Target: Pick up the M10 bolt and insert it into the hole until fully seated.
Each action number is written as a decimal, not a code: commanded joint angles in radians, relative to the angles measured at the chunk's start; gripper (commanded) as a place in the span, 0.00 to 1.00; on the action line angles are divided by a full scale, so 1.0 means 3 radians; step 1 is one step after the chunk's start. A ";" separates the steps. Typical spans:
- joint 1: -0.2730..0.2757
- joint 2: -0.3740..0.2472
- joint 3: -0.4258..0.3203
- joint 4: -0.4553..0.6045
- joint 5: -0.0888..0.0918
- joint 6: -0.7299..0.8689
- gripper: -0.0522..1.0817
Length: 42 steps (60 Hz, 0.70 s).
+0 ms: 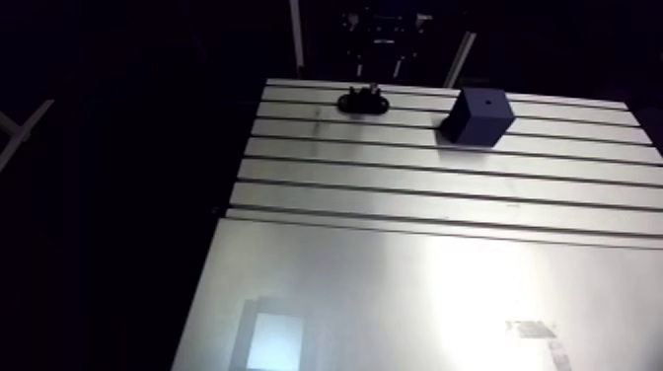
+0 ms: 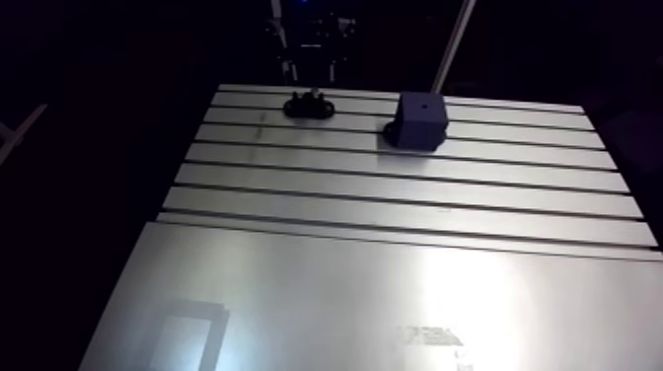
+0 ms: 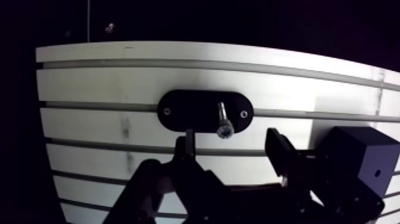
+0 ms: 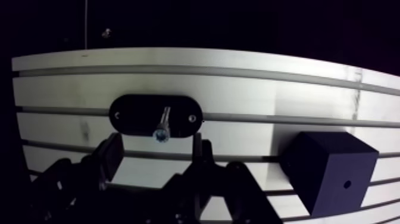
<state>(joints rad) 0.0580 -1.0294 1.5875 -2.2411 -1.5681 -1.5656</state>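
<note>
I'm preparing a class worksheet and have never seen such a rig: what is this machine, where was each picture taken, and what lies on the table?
It is one robot arm with a two-fingered gripper. Two pictures come from a fixed camera standing off the arm, looking over the slotted aluminium table; two come from a wrist camera looking past the fingers. On the table sit a black oval holder with a bolt standing in it and a dark block with a small hole. The gripper is open and holds nothing.

fixed view: high, far | wrist view: low, near | shared: M10 bolt (image 3: 223, 121)
</note>
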 commanded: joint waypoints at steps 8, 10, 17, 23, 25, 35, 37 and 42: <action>0.0006 0.0088 -0.0037 -0.0003 -0.0001 -0.0005 0.38; 0.0006 0.0099 -0.0038 -0.0003 -0.0001 -0.0005 0.38; 0.0006 0.0125 -0.0057 -0.0003 -0.0001 -0.0005 0.40; 0.0006 0.0136 -0.0068 -0.0003 -0.0001 0.0000 0.40; 0.0006 0.0137 -0.0068 -0.0003 -0.0001 -0.0004 0.40; 0.0006 0.0142 -0.0063 -0.0003 -0.0001 -0.0005 0.41; 0.0006 0.0142 -0.0063 -0.0003 -0.0001 -0.0005 0.41; 0.0006 0.0142 -0.0059 -0.0003 -0.0001 -0.0005 0.43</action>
<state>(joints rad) 0.0598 -0.9885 1.5687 -2.2420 -1.5685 -1.5667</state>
